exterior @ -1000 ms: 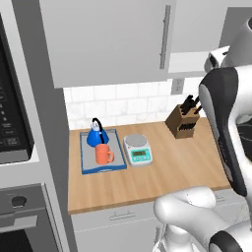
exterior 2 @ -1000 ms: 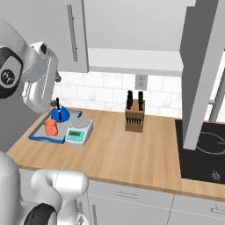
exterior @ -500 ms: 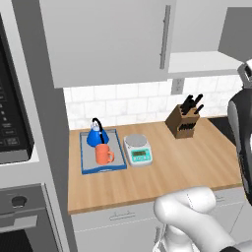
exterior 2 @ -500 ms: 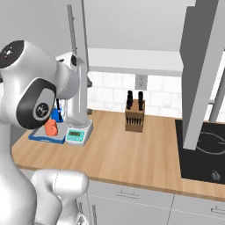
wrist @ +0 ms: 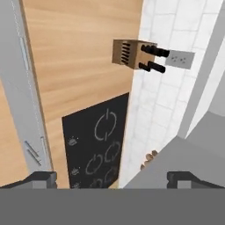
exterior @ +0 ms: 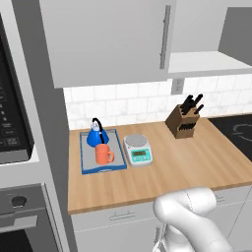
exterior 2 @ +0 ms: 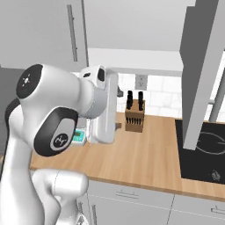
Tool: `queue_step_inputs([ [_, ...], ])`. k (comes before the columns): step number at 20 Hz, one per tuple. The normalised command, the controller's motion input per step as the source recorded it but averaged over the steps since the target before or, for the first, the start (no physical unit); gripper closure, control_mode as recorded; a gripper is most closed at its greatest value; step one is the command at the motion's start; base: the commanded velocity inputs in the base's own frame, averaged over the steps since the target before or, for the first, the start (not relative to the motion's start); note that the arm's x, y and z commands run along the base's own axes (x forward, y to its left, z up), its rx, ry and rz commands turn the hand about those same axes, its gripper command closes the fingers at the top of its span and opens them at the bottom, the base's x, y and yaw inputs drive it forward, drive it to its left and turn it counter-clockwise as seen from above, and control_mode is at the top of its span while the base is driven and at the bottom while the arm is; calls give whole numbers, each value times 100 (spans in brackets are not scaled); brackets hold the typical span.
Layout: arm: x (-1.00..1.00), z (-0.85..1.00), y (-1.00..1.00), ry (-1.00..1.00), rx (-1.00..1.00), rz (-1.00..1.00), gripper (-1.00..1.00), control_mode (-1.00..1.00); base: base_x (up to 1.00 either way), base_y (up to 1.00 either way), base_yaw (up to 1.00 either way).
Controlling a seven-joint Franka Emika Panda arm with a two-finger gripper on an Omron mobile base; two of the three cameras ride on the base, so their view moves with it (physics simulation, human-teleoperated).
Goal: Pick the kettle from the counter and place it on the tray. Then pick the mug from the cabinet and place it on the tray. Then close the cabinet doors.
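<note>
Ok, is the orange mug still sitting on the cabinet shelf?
No, the mug stands on the tray in front of the kettle.

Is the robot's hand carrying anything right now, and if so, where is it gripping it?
Nothing is held. The fingers stand wide apart with only air between them, above the counter. The kettle and mug both sit on the tray.
</note>
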Motion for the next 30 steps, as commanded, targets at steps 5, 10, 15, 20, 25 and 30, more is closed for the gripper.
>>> queue_step_inputs([
  [5, -64, 20, -67, -10, 0, -21, -100, -100, 0, 0, 0],
  [10, -72, 8, -54, -16, 0, -14, -100, -100, 0, 0, 0],
  [15, -55, 11, -48, -23, 0, -12, -100, -100, 0, 0, 0],
  [20, -32, 29, -45, -8, 0, -17, -100, -100, 0, 0, 0],
  [25, -22, 20, -46, -3, 0, -17, -100, -100, 0, 0, 0],
  [30, 9, 13, -60, -5, 0, -11, -100, -100, 0, 0, 0],
])
